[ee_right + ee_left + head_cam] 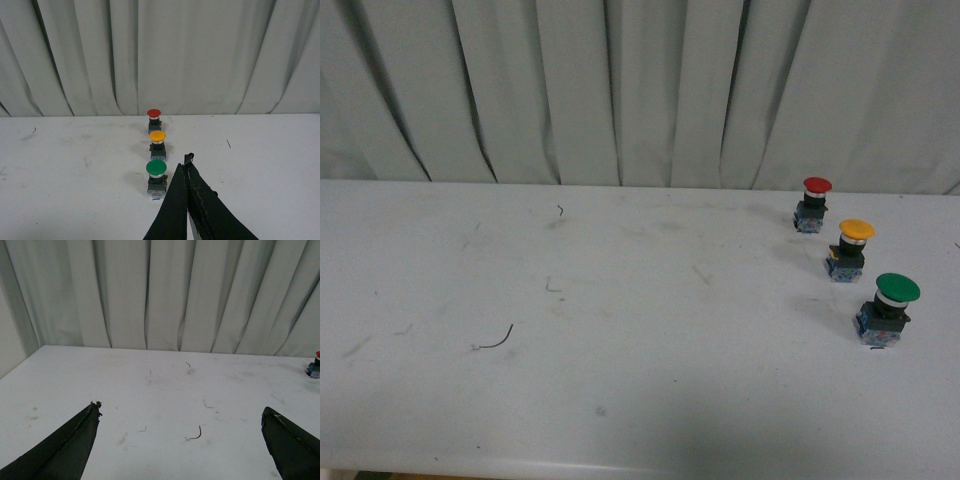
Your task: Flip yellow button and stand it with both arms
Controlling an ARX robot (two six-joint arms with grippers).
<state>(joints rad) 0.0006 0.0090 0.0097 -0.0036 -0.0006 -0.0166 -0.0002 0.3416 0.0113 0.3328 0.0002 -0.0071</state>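
The yellow button point(853, 249) stands on the white bench point(620, 340), on the robot's right side and toward the curtain point(620, 90). It is upright on its contact block with the cap on top. It is the middle unit of a row of three: the red button point(814, 203) stands farther from the robot, and the green button point(890, 308) stands nearer. The three are near one another but apart.

Handling, as a judgement. The unit is small and rigid, and probably light. The domed cap looks smooth and will tend to slip out of flat fingers. The black collar and the squared block below it offer flat, parallel faces, so take hold there. The cap is wider than the block, so the unit is top-heavy and tips easily. The neighbours leave little side room; approach across the row rather than along it.

Left pincer point(182, 427): jaws spread wide, nothing between them. It hangs over bare bench, well apart from the row. Only the red button shows at the edge of the left wrist view.

Right pincer point(187, 167): jaws closed together, holding nothing. The tips hang well above the bench and only look beside the green button in the right wrist view. The jaws must open before any grasp.

Neither arm shows in the front view.
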